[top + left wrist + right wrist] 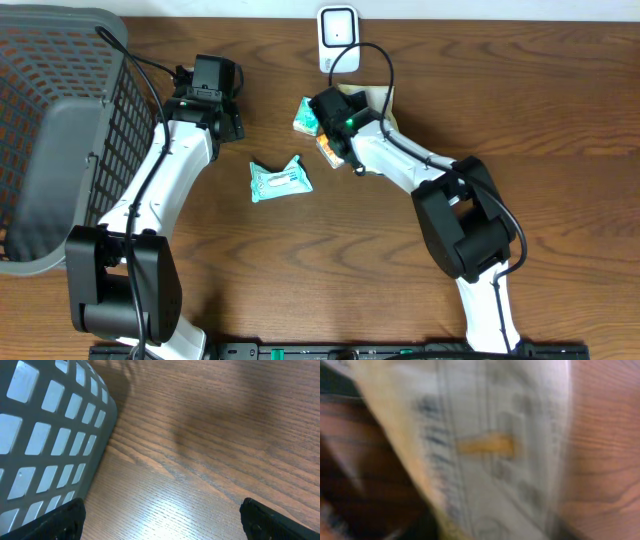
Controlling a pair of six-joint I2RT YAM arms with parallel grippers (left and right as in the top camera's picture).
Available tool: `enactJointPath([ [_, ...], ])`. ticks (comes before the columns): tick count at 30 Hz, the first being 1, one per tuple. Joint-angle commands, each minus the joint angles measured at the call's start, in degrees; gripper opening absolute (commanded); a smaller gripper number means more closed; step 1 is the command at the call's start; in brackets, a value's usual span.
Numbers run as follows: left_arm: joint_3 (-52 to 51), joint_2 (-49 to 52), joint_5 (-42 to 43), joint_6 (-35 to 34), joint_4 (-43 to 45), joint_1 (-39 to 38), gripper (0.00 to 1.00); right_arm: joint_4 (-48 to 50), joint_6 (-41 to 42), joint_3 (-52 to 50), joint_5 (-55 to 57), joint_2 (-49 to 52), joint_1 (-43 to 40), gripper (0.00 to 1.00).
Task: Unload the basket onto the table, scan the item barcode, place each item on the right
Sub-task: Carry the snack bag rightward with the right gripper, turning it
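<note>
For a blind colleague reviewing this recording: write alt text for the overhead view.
The right gripper is over a small pile of packets just below a white barcode scanner at the far edge of a wooden table. A teal packet lies alone mid-table, and the left gripper sits beside a grey mesh basket on the left.

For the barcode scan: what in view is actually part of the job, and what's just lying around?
In the job:
white scanner
right gripper
pale packet right under it

Lying about for now:
teal packet, mid-table
gray basket
left gripper, open, idle
</note>
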Motion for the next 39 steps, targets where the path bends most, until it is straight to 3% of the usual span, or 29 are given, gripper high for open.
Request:
enactJointPath([
  [1, 0.7, -0.2, -0.9, 0.3, -0.2, 0.0, 0.98, -0.6, 1.0, -0.2, -2.9, 1.1, -2.1, 0.01],
  [5, 0.7, -0.2, -0.9, 0.3, -0.2, 0.0, 0.98, -1.7, 0.8, 0.0, -9.9, 0.2, -3.2, 0.01],
  [11, 0.7, -0.2, -0.9, 0.3, -0.2, 0.0, 0.98, -5.2, 0.5, 1.1, -18.9, -9.4, -7.5, 0.01],
  [18, 0.7, -0.2, -0.9, 0.3, -0.2, 0.0, 0.98, -5.0, -10.4, 1.1, -53.9, -19.4, -18.5, 0.01],
  [27, 0.7, -0.2, -0.9, 0.3, -0.2, 0.0, 0.98, -6.6, -16.2, -1.7, -92.6, -14.1, -31.0, 0.01],
  [31, 0.7, -0.2, -0.9, 0.3, -0.2, 0.0, 0.98, -6.0, -16.2, -3.8, -100.4, -9.3, -34.2, 0.01],
  [39, 0.7, -0.2, -0.9, 0.3, -0.2, 0.0, 0.98, -7.0, -15.0, -4.0, -99.0, -3.6, -41.3, 0.03],
])
